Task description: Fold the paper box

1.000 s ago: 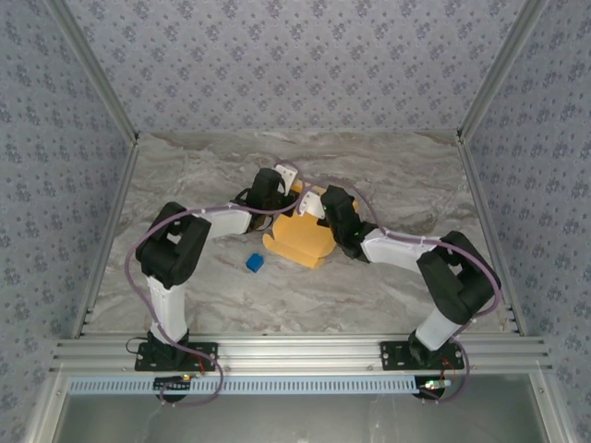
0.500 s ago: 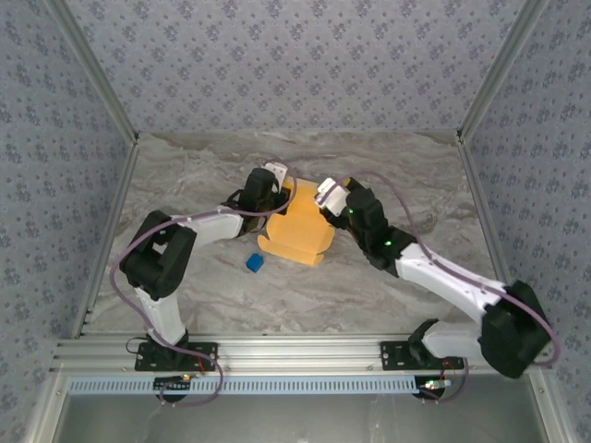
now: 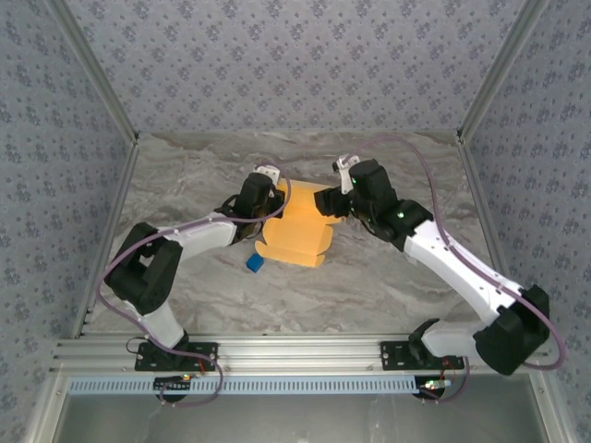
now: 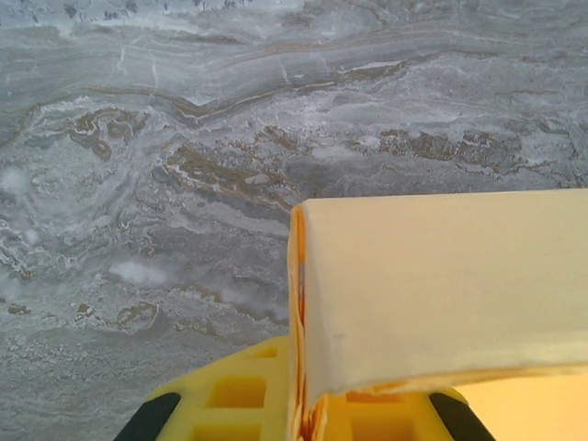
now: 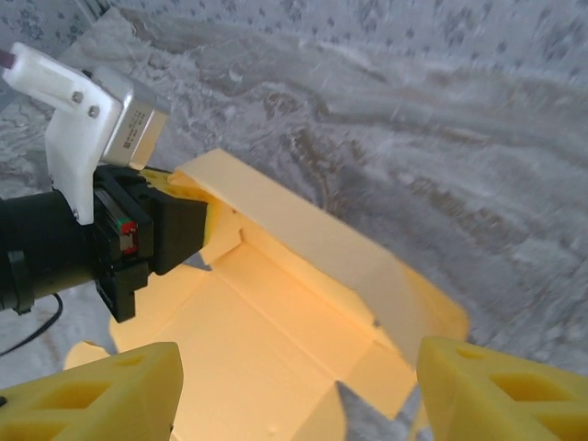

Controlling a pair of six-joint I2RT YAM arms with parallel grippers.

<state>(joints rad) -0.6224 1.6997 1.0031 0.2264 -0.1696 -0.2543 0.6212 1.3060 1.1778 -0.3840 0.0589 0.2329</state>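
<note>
The paper box (image 3: pixel 297 229) is a yellow-orange card cut-out lying partly unfolded in the middle of the table. My left gripper (image 3: pixel 269 201) is at its left edge, shut on a raised flap. In the left wrist view that flap (image 4: pixel 441 285) stands pinched on edge between the yellow fingers of the left gripper (image 4: pixel 308 404). My right gripper (image 3: pixel 338 197) hovers over the box's far right side. Its jaws are open, and the right wrist view shows the right gripper (image 5: pixel 303 395) above the box's creased inner panels (image 5: pixel 276 322), touching nothing. The left gripper (image 5: pixel 197 216) holds the flap's far corner there.
A tiny blue cube (image 3: pixel 255 263) lies on the marble table (image 3: pixel 388 277) just near-left of the box. Metal frame rails and patterned walls (image 3: pixel 55 185) close in the table on three sides.
The right gripper opened, let go of the box and rose as its arm stretched out. The box spread flatter. The left gripper kept its grip and shifted slightly.
</note>
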